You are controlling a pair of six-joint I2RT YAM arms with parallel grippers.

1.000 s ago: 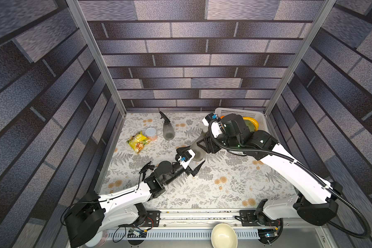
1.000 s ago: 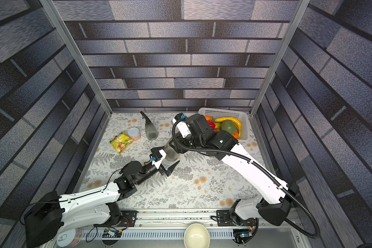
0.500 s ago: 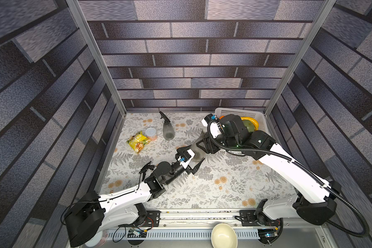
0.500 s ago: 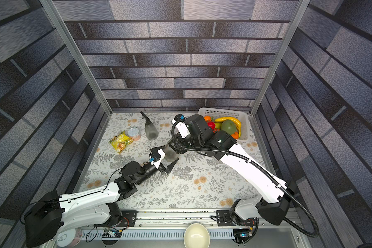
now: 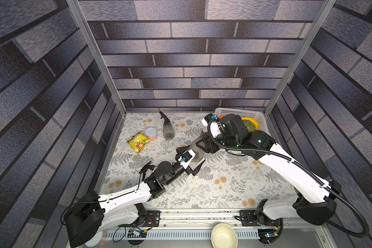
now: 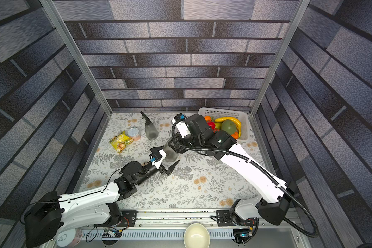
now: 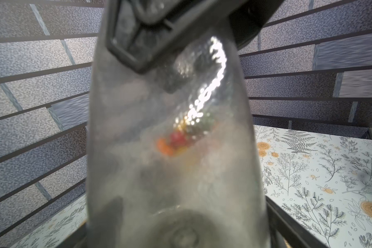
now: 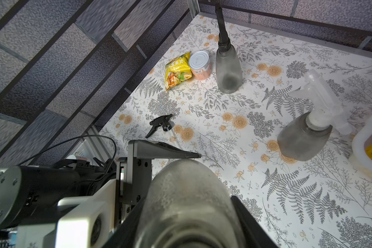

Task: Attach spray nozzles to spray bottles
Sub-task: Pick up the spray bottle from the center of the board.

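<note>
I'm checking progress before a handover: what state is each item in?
Black-nozzle bottle: upright, nozzle fitted.
White-nozzle bottle: upright, nozzle fitted.
Held bottle: tilted, off the table.
Loose black nozzle: lying unattached.
Right tool: shut on held bottle.
Left tool: open, astride held bottle's base.
Can: upright, lid on.
Snack bag: lying flat.

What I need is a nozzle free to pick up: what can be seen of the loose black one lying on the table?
The loose black spray nozzle is a small trigger head of black plastic: spout, trigger lever and round collar. It lies on its side on the flowered table, near its left edge, attached to no bottle. A thin pale dip tube seems to trail from the collar. Nothing holds it; only the table seems to touch it.
</note>
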